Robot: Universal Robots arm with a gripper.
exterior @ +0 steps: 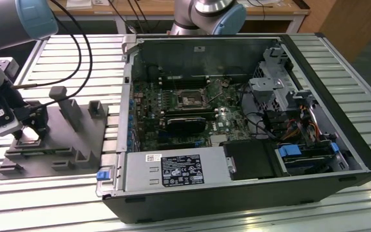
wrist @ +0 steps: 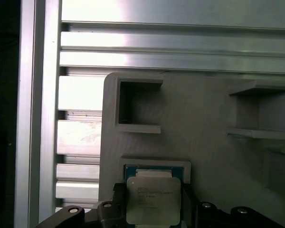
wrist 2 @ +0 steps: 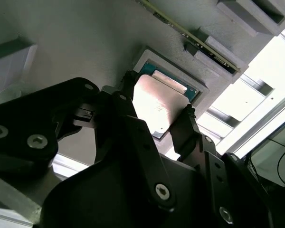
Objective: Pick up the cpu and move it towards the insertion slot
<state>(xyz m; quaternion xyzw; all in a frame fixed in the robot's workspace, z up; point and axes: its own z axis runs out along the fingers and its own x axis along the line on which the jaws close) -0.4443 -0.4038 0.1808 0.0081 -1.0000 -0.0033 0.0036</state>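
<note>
The cpu (wrist: 153, 197), a small silvery square chip, sits between my gripper's (wrist: 152, 205) two dark fingers, just over the square recess of the grey moulded block (exterior: 63, 140). In the second wrist view the fingers (wrist 2: 184, 124) press against opposite edges of the cpu (wrist 2: 157, 99), so the gripper (wrist 2: 156, 108) is shut on it. In the exterior view the gripper (exterior: 28, 134) hangs low over the block's near end on the exterior view's left. The insertion slot (exterior: 190, 100), a shiny metal frame around a dark centre, lies on the motherboard inside the open computer case, far from the gripper.
The open computer case (exterior: 314, 53) rises to the exterior view's right of the block, its wall (exterior: 122, 96) between block and motherboard. Upright posts (exterior: 66, 104) stand on the block. Black cables (exterior: 82, 43) hang near the arm. A ribbed metal table (exterior: 56, 203) carries everything.
</note>
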